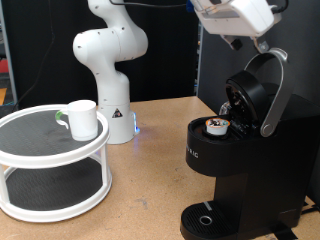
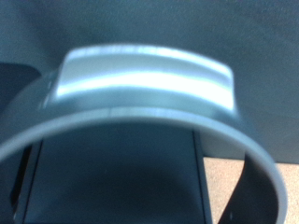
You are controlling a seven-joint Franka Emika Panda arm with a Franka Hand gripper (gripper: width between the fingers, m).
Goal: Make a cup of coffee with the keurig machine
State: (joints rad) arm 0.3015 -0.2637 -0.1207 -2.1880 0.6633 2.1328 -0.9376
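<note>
Wooden tabletop (image 1: pixel 150 140); keurig machine (image 1: pixel 235 160) lid raised, its silver handle (image 2: pixel 140 84) directly below the gripper (image 1: pixel 240 20), jaws open.

white cup (image 1: pixel 82 118), black keurig machine (image 1: pixel 235 160)

You had a white two-tier round stand (image 1: pixel 40 150) at the exterior view's left, resting on the wooden table (image 1: pixel 150 170).

Setting: robotics lab, staged coffee station.
Evidence: white robot arm (image 1: pixel 108 60) bolted onto a wooden counter (image 1: pixel 150 150); dark curtain backdrop (image 1: pixel 40 40).
Props: two-tier white turntable shelf (image 1: pixel 50 165), the keurig machine (image 1: pixel 235 150), just below the gripper (image 1: pixel 237 18).
</note>
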